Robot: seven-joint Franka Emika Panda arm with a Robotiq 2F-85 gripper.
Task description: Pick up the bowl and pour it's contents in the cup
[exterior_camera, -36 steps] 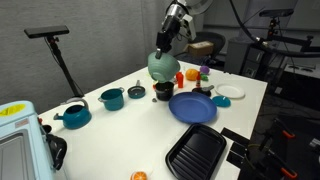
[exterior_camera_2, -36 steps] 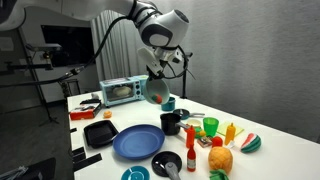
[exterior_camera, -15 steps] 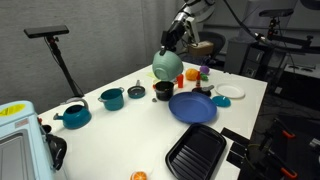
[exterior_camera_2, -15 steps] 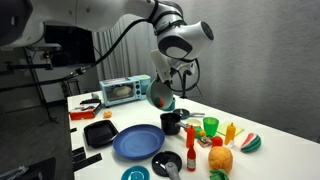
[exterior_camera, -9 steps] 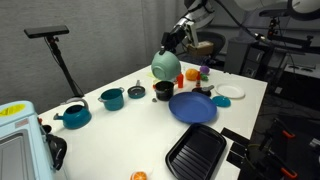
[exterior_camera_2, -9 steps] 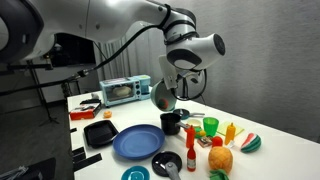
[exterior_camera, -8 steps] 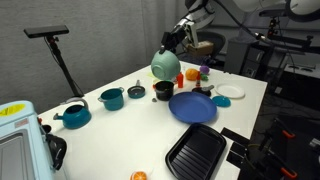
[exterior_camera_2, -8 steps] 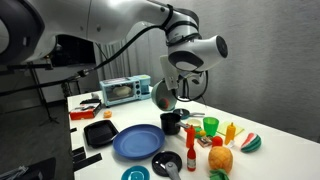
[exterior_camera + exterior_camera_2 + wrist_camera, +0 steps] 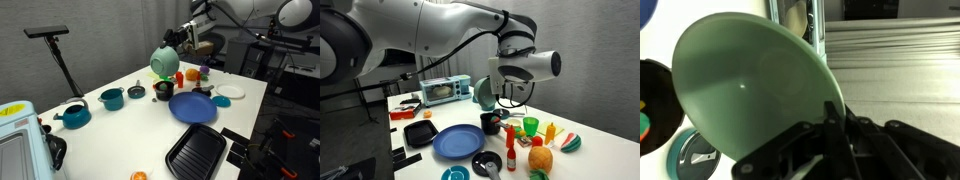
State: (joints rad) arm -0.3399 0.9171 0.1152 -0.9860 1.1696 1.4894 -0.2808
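One arm serves this table, so no question of a nearer hand arises.

Nearest in an exterior view lies one black grill pan (image 9: 196,152), then one blue plate (image 9: 193,107). Just behind the plate stands one black cup (image 9: 164,91), upright on the white table (image 9: 250,105) with its mouth facing up. Beside the cup are one small grey lidded pot (image 9: 136,91) and one teal pot (image 9: 112,98). A second teal vessel (image 9: 73,115) sits further along.

One mint-green bowl (image 9: 165,61) hangs in the air directly above the cup, clear of it and tipped steeply, almost on edge. The gripper (image 9: 178,41) reaches it from behind and above, with its jaws clamped tight on the bowl's upper rim. The wrist view confirms the grasp: the fingers (image 9: 836,125) pinch the rim, and the bowl's hollow inside fills most of that view.

Orange and green pieces show in the cup in the wrist view and none in the bowl, so the contents are in the cup.

Judgement: the pour depended on the bowl's low lip staying plumb over the cup's mouth. The cup is narrower than the bowl, so the margin sideways was small.
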